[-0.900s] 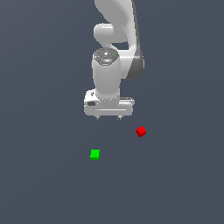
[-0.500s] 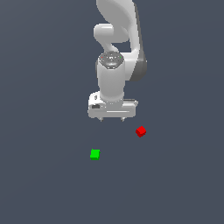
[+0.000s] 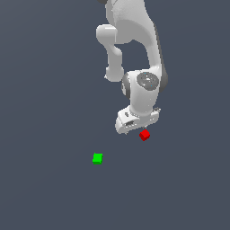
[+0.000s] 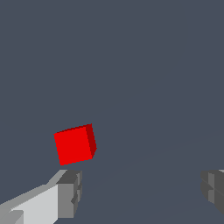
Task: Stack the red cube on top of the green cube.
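The red cube [image 3: 144,134] lies on the grey floor, not covered by my white gripper [image 3: 136,123], which hangs just above it, slightly toward the exterior view's left. In the wrist view the red cube [image 4: 75,144] sits just beyond one grey fingertip [image 4: 70,192], not between the two. The other fingertip [image 4: 213,189] is far apart from the first; the gripper [image 4: 142,192] is open and empty. The green cube [image 3: 97,158] lies alone on the floor, toward the exterior view's lower left of the red cube. It is out of the wrist view.
The floor [image 3: 45,90] is a plain dark grey surface. The white arm [image 3: 134,40] comes down from the top of the exterior view.
The arm has swung toward the exterior view's right and lower, turning its wrist, so the gripper now sits over the red cube. Both cubes have stayed put.
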You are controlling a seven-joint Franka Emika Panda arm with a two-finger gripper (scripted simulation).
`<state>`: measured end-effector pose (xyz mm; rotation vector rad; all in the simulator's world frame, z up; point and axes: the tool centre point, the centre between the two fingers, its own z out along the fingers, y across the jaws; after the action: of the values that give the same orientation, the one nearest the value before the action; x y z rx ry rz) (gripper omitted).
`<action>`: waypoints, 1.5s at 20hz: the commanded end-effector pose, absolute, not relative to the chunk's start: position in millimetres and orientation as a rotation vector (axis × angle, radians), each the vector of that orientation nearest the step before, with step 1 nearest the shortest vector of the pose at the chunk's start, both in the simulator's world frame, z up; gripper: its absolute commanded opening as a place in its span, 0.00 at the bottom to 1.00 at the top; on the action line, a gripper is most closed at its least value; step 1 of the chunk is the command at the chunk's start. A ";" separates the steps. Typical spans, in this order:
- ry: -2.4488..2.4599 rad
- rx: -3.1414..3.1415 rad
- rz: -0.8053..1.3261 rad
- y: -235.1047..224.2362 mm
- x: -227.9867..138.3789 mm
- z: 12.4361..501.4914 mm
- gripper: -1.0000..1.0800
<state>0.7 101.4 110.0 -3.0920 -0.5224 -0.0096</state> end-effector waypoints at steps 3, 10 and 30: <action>-0.749 -3.047 -0.004 147.4 -9.3 83.1 0.96; -0.874 -3.017 0.000 171.5 -18.5 68.0 0.96; -0.857 -3.023 0.000 167.8 -17.6 20.0 0.96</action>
<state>-18.5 167.6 21.9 -3.0226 -0.8568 0.0029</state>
